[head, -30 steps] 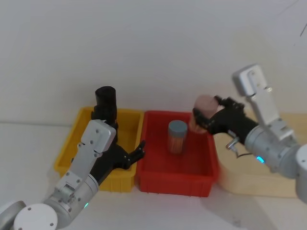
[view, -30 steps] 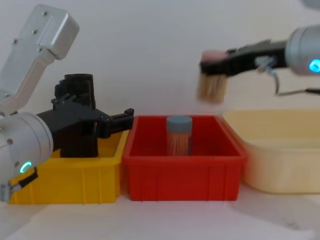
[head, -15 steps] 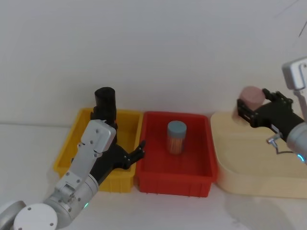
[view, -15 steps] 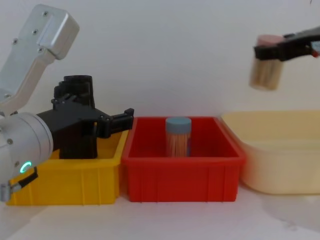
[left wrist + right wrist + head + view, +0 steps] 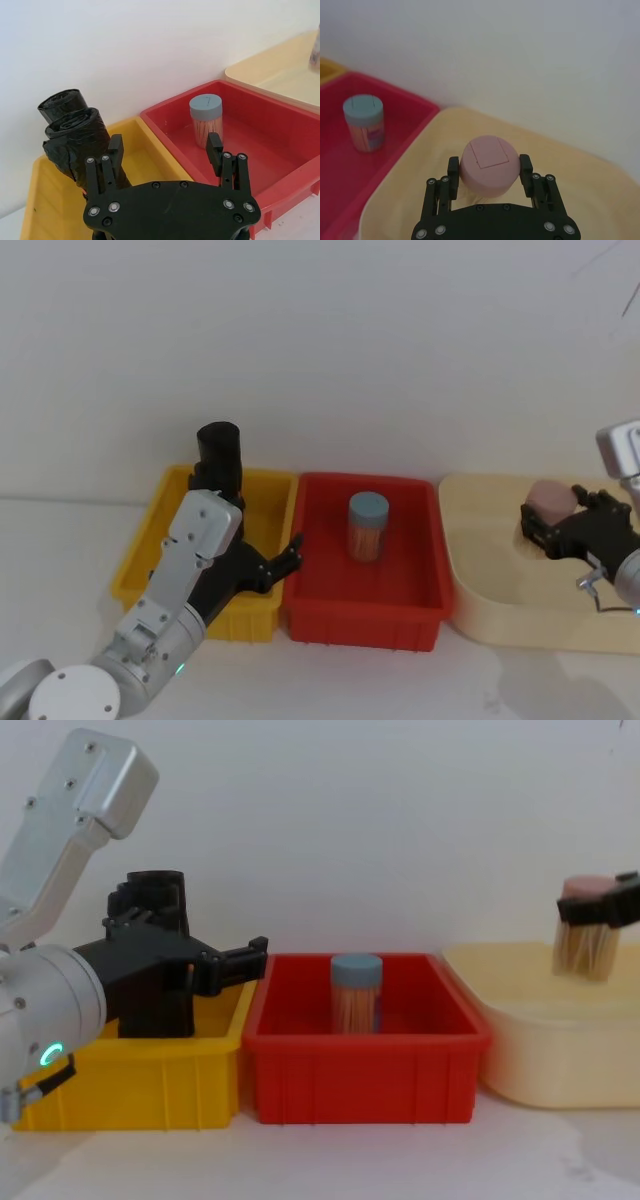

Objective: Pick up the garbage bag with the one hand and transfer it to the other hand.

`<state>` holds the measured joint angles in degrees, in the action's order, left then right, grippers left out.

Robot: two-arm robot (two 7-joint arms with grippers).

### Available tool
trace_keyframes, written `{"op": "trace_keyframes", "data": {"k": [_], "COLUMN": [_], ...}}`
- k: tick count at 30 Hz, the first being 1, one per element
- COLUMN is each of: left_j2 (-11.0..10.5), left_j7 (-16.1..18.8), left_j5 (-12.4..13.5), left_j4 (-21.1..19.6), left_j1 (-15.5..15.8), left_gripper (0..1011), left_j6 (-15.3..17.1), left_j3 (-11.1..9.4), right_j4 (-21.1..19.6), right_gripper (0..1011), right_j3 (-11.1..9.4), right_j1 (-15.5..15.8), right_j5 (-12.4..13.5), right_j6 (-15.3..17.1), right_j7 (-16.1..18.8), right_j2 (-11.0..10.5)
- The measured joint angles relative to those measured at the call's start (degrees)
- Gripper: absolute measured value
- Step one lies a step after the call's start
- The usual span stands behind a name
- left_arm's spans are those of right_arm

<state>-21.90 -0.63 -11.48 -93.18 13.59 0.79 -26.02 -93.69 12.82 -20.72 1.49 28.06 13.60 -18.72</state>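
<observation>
While garbage bag point(image 5: 75, 145) stands upright in yellow bin point(image 5: 150, 150) left of red bin point(image 5: 280, 145), second black roll point(image 5: 60, 102) touching behind, left hand point(image 5: 165, 145) hovers near red bin's left rim, jaws wide open, empty, likely poised for grasp. Right hand point(image 5: 489, 162), right of red bin over cream tray point(image 5: 580, 170), jaws clamped on pink-lidded jar point(image 5: 585, 935): not free to receive.

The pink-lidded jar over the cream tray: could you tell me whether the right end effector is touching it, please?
Touching. The right wrist view shows the right end effector with its fingers pressed against opposite sides of the pink-lidded jar.
</observation>
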Motion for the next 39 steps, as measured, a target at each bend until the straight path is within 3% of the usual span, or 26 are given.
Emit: {"op": "trace_keyframes", "data": {"k": [7,16,19,31,39], "left_j2": [0.0,0.0,0.0,0.0,0.0], "left_j7": [0.0,0.0,0.0,0.0,0.0], "left_j5": [0.0,0.0,0.0,0.0,0.0], "left_j4": [0.0,0.0,0.0,0.0,0.0], "left_j1": [0.0,0.0,0.0,0.0,0.0], "left_gripper": [1001,1001,1001,1001,1001], "left_j6": [0.0,0.0,0.0,0.0,0.0], "left_j3": [0.0,0.0,0.0,0.0,0.0], "right_j4": [2.1,3.4,3.7,4.1,2.2], "right_gripper": [719,965,1002,999,999], "right_j3": [0.7,1.1,1.2,1.3,-0.2], "right_j1": [0.1,0.1,0.1,0.3,2.1], "right_j5": [-1.0,-1.7,-1.8,-2.1,-1.0], "right_j6": [0.1,0.1,0.1,0.0,-0.7], "right_j7": [-0.4,-0.5,-0.6,-0.7,-0.4], "right_j2": [0.5,0.8,0.9,1.1,1.4]}}
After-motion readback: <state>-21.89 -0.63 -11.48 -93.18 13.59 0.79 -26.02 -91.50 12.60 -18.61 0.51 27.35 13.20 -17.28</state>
